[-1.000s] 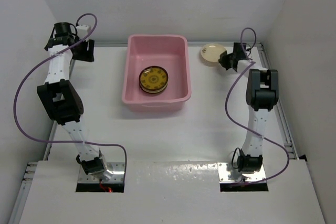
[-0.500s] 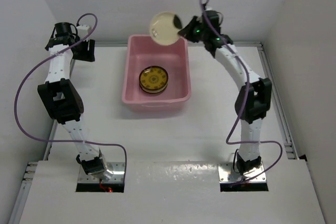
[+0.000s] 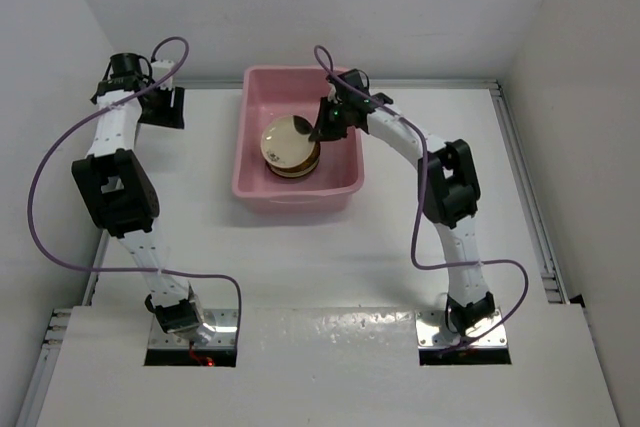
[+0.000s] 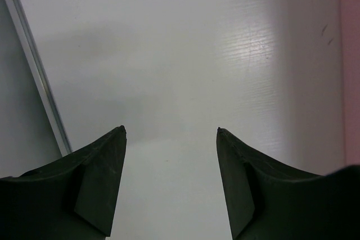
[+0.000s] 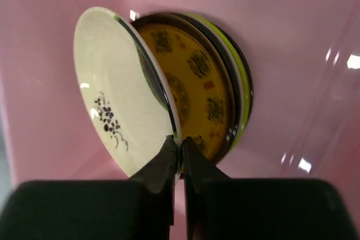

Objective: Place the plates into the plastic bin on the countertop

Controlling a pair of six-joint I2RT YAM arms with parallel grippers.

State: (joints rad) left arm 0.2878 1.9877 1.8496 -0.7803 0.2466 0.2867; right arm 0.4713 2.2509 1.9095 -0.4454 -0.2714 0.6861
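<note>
Over on the left, the left gripper [image 4: 171, 130] hangs above the far left corner of the countertop [image 3: 300, 267], close to the metal edge strip [image 4: 34, 66]. Its 2 dark fingers are spread wide apart with nothing between them, only bare white surface below. A purple cable [image 3: 40, 177] loops off that arm toward the side wall.

In the middle, toward the back wall, sits the pink bin [image 3: 300, 197]. Inside it is a stack of plates [image 5: 236, 99]: a mustard-yellow patterned plate [image 5: 197, 94] on top and a lime-green rim showing just under it (how many lie beneath I cannot count from here).

The right arm reaches across from the right and down into the bin. The right gripper [image 5: 180, 141] has its fingers closed tight on the rim of 1 cream plate [image 5: 112, 99], which carries a small dark flower sprig. That plate is tilted steeply, leaning over the left part of the stack, inside the bin's walls. Whether its edge touches the yellow plate, I cannot tell.
</note>
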